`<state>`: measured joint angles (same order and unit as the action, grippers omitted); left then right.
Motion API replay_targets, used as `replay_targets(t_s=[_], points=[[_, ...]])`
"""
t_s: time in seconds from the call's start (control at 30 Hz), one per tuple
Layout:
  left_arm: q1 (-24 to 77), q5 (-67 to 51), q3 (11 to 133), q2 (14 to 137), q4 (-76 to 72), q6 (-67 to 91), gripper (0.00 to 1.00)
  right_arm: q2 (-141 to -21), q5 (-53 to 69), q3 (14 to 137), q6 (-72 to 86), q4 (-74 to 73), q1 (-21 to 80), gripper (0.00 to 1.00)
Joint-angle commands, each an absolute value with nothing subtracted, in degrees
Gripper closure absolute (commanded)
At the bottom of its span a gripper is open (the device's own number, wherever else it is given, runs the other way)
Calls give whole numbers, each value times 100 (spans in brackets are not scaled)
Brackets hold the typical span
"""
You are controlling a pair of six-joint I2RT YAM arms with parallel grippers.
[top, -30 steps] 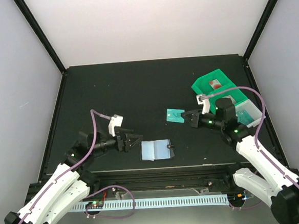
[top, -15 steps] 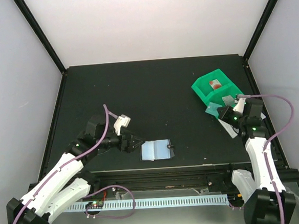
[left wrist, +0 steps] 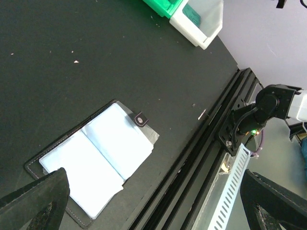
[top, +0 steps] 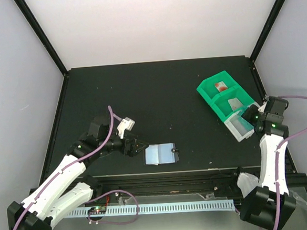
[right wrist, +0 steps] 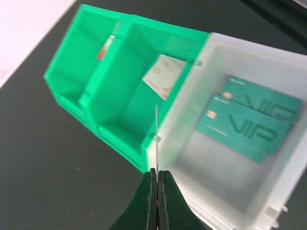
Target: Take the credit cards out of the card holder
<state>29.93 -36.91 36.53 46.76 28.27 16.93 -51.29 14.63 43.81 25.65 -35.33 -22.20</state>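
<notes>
Looking down from the top camera and finding the card holder (top: pixel 160 153) lying open and flat on the desk (top: pixel 157 88), close to the near edge and just to the right of the left gripper (top: pixel 140 146). Getting from that view only a pale rectangle, its long axis running left to right along the desk edge, the fold crossing it front to back.

Getting more from the left wrist camera: pale blue-grey inside facing up, two panels side by side, a black stitched border around them, and a small black clasp tab (left wrist: pixel 140 119) with a round snap sticking out at the end away from the gripper. Seeing also the left fingers (left wrist: pixel 33 201) in the bottom corners of that view, jaws spread wide, holding nothing and not touching the holder.

Seeing from above only the right arm bent over the trays at the right side of the desk, the jaws too small to make out. Finding in the right wrist camera the right gripper (right wrist: pixel 156 175) with jaws pressed together on a held card (right wrist: pixel 156 139), shown edge-on as a thin pale line, its long axis pointing straight away from the jaws, over the wall between the green tray (right wrist: pixel 122 103) and the clear tray (right wrist: pixel 206 163). Not being able to tell its colour.

Noticing two teal cards (right wrist: pixel 244 120) lying flat and overlapping in the clear tray, each printed VIP with a small chip. Noticing also a pale card (right wrist: pixel 165 76) leaning in the nearer green compartment and a red card (right wrist: pixel 106 46) in the farther one.
</notes>
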Motion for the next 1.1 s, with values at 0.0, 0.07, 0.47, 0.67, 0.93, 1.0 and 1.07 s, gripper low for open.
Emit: replay_targets(t_s=[0.0,0.07,0.47,0.67,0.93,1.0,1.07], points=[[2929,-3684,3889,4678,2970,1556,1,-5360,1237,4456,2537,-3771,-2520,99],[2919,-3690,3901,4669,2971,1556,1,-5491,1283,4424,2663,-3699,-2609,99],[2825,-3626,3881,4549,2957,1525,1,-6376,748,4393,3116,-3557,-2688,99],[2786,-3630,3879,4561,2920,1487,1,-6601,1081,4269,3156,-3071,-2684,99],[2727,-3622,3867,4580,2896,1459,1,-7133,1625,4122,2872,-2203,-2687,99],[2716,-3623,3867,4587,2885,1458,1,-7274,1632,4114,2870,-2079,-2688,99],[2706,-3621,3874,4597,2883,1450,1,-7404,1553,4122,2836,-2028,-2685,99]])
